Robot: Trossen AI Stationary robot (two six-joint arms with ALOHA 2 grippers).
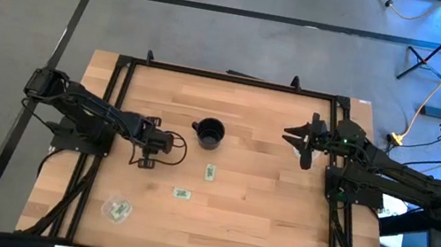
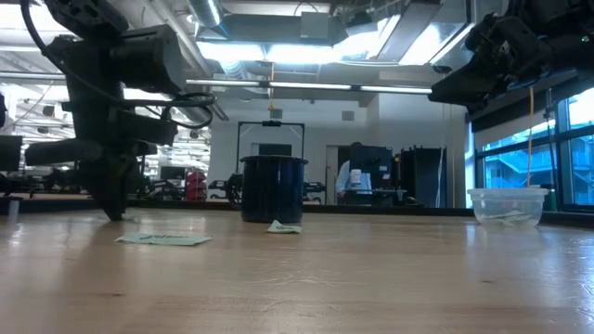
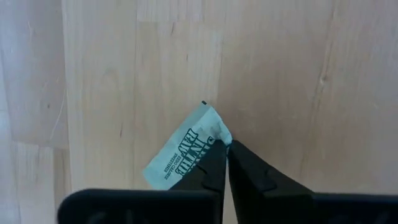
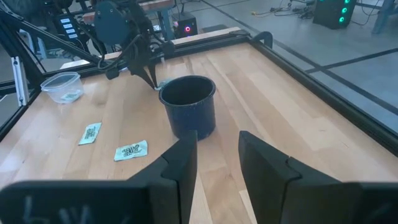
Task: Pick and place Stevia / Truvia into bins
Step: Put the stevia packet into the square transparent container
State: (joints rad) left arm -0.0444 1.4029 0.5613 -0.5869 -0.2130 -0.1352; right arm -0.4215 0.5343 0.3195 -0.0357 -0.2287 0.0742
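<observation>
Stevia packet: pale green, flat on the wooden table, just beside the black cup on the left arm's side; pinched at one corner by the left gripper, fingers pressed together on it. Printed side up in the left wrist view.

Two further packets: loose on the table in front of the black cup, one nearer, one farther out, apart from each other.

Bin: round, clear, well away from the black cup toward the front left corner of the table; pale packets inside. A second clear bin on the right, under the right gripper.

Right gripper: raised clear of the table, well to the right of the black cup, pointed toward it; fingers apart, nothing between them.

Black cup: upright, near the table's rear middle.
</observation>
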